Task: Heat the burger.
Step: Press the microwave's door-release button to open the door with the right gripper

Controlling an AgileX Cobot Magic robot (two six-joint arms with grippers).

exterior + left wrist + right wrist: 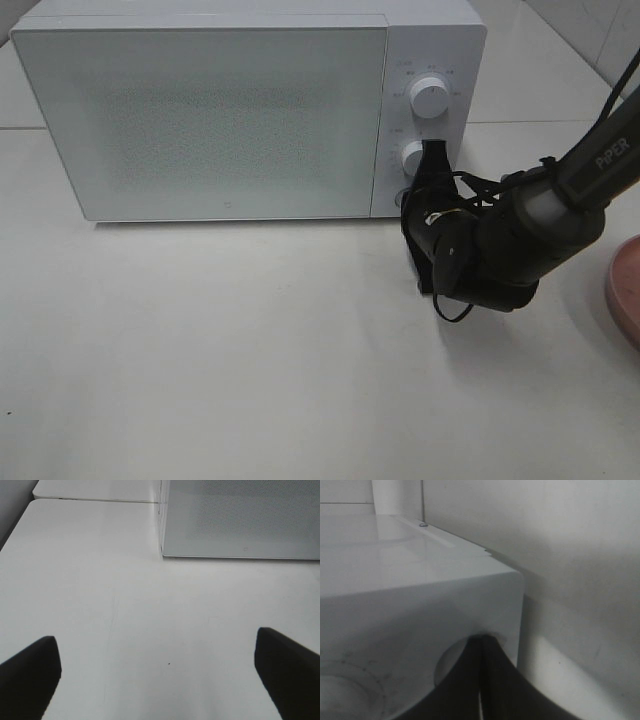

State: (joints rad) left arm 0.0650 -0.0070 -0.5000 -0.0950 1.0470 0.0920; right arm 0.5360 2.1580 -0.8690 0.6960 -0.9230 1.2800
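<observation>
Microwave stands closed on the worktop. Our right claw is fully shut, holding nothing, with its tips at the control panel beside a round knob. Our left claw hangs wide open and empty over the worktop. We cannot tell where the burger is.

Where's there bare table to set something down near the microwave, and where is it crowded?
The widest bare stretch of table lies in front of the microwave door, away from the right arm. It is crowded at the control panel, where the shut right gripper reaches in, and between that arm and the pink plate.
</observation>
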